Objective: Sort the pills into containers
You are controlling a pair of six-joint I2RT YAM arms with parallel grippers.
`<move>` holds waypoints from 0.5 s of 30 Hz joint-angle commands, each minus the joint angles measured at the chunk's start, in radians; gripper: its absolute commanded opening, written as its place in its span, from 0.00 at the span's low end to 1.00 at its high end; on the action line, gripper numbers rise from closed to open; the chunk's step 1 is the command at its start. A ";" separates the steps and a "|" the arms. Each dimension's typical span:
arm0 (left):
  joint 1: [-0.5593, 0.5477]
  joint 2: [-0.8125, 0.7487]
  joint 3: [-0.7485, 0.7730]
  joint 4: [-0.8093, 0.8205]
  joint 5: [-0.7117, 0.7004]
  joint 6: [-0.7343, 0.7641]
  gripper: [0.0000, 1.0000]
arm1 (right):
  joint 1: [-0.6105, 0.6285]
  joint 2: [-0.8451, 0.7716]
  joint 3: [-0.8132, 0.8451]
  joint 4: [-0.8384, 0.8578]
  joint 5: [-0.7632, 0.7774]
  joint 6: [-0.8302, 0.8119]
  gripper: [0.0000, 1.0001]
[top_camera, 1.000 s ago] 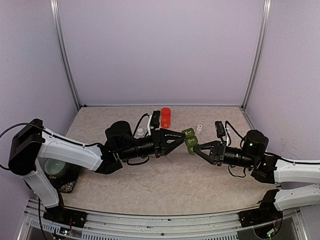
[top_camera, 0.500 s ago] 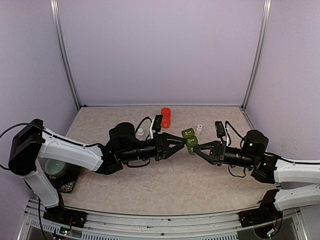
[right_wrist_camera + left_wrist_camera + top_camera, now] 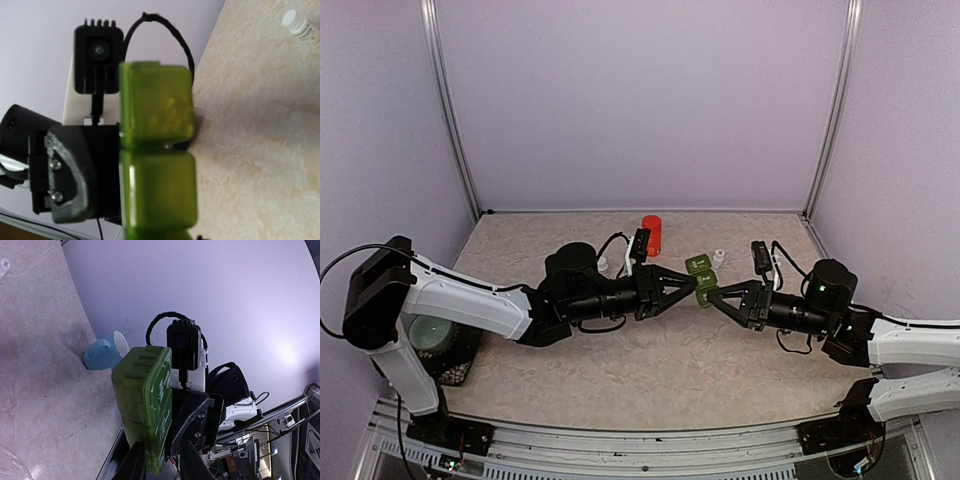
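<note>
The containers (image 3: 700,278), a green strip of joined lidded compartments, hang above the table's middle. My right gripper (image 3: 715,296) is shut on their near end. In the right wrist view the containers (image 3: 156,160) fill the centre with lids closed and hide the jaws. My left gripper (image 3: 692,285) meets the strip from the left. In the left wrist view the containers (image 3: 145,400) stand on edge, and the lid edge sits between the narrowed fingers of the left gripper (image 3: 161,462). Whether they press on it does not show. Pills show faintly through one compartment.
A red bottle (image 3: 651,230) stands at the back, partly behind the left wrist. Small white bottles (image 3: 602,264) (image 3: 719,256) stand near it, and one white bottle (image 3: 301,26) shows in the right wrist view. A pale blue mug (image 3: 102,354) stands by the wall.
My left arm has slid right toward the strip, and its jaws have narrowed around the lid edge. The right arm and the strip have stayed put.
</note>
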 commanded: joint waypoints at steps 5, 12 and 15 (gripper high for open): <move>-0.010 0.024 0.047 0.033 0.026 0.009 0.17 | -0.001 0.007 0.001 0.013 -0.009 -0.012 0.00; -0.006 0.008 0.044 0.026 0.005 0.019 0.13 | 0.004 0.002 -0.019 0.018 -0.010 -0.008 0.00; -0.003 0.003 0.048 0.007 -0.004 0.030 0.13 | 0.005 -0.002 -0.026 0.016 -0.014 -0.008 0.00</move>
